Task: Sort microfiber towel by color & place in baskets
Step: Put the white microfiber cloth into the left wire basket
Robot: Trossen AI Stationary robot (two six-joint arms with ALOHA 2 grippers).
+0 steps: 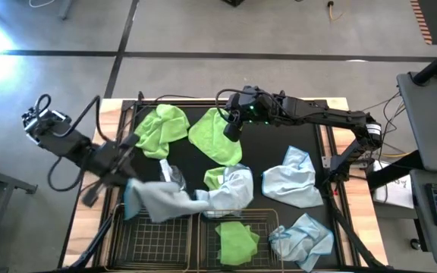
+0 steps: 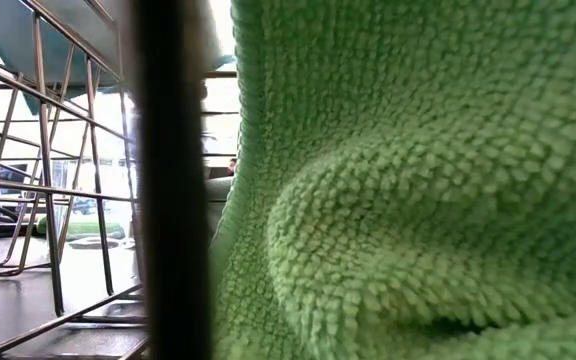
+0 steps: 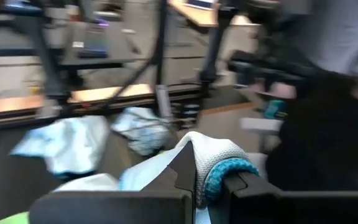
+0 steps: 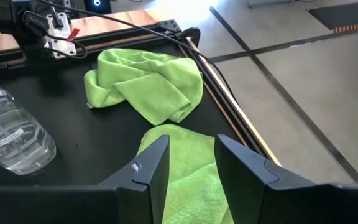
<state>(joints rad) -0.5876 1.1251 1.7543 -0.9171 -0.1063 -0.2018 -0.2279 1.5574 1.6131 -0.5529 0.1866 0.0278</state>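
Left gripper [image 1: 131, 186], at left centre of the high view: fingers together, clamped on a pale blue towel [image 1: 165, 201]. The cloth trails from the jaws toward centre frame, just above the left basket [image 1: 154, 241]. In the left wrist view the cloth's folded edge [image 3: 219, 165] sits pinched between the two dark fingers.

Right gripper [image 1: 232, 129], upper centre of the high view: fingers apart, poised over a green towel [image 1: 215, 136]. Right wrist view shows that towel [image 4: 188, 171] between and under the spread fingers; cannot tell whether they touch it.

Other cloths, high view:
- second green towel [image 1: 161, 129], upper left of the black mat, apart from the first
- blue towel [image 1: 294, 180], right of centre
- blue towel [image 1: 303, 239], lower right, beside the right basket [image 1: 268, 224]
- green towel [image 1: 237, 241] inside the right basket

Clear bottle [image 1: 171, 174] lies near the left gripper. Low view is mostly green cloth [image 2: 418, 200], with basket wire [image 2: 48, 150] at left.
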